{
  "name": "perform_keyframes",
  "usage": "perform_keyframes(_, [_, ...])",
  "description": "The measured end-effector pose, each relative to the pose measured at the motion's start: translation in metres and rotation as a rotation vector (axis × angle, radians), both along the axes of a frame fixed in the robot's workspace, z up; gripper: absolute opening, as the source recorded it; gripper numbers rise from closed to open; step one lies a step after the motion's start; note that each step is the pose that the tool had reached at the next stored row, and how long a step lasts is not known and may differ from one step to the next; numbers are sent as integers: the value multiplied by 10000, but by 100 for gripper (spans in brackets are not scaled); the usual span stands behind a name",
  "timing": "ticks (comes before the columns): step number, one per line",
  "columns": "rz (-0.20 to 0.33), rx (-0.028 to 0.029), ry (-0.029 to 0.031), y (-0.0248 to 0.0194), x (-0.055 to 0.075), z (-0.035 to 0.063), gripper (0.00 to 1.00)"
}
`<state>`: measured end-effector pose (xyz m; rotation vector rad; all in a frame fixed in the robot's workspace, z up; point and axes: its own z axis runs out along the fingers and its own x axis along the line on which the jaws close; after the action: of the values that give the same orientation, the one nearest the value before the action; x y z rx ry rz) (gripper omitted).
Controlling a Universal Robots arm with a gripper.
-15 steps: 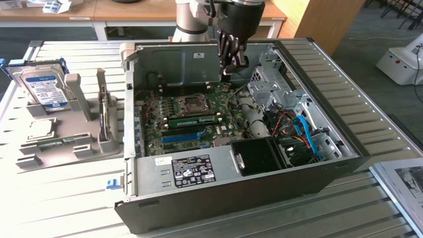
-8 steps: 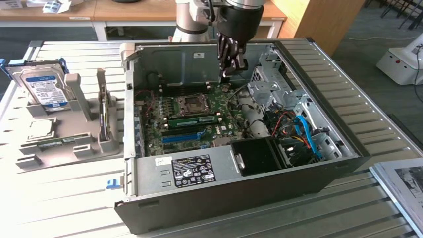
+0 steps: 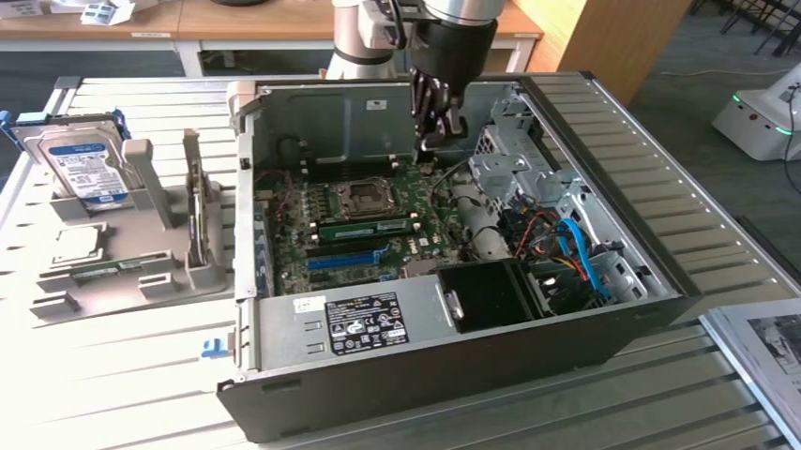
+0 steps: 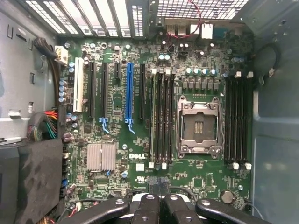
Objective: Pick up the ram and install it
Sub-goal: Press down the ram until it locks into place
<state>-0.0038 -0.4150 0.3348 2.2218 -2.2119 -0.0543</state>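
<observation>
Hovering inside the open computer case (image 3: pixel 438 375), the end effector (image 3: pixel 432 141) had its fingers pressed together, gripping nothing. Ram (image 3: pixel 363 226), green with a white sticker, sat in a slot beside the CPU socket (image 3: pixel 364 196), below the end effector and toward the exterior view's left. Wrist view: "DELL" printed in white on the motherboard (image 4: pixel 135 156), just ahead of the fingertips (image 4: pixel 147 207). Power supply label (image 3: pixel 363 319), nearer the case front: text unreadable. Hard drive (image 3: pixel 82 169) stood in a rack (image 3: pixel 138 183) on the desk (image 3: pixel 126 375), well off to the exterior view's left of the end effector.
</observation>
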Motion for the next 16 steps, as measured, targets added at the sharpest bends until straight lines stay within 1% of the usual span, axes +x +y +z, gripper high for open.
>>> perform_keyframes(16, [0,0,-1,0,0,-93,10])
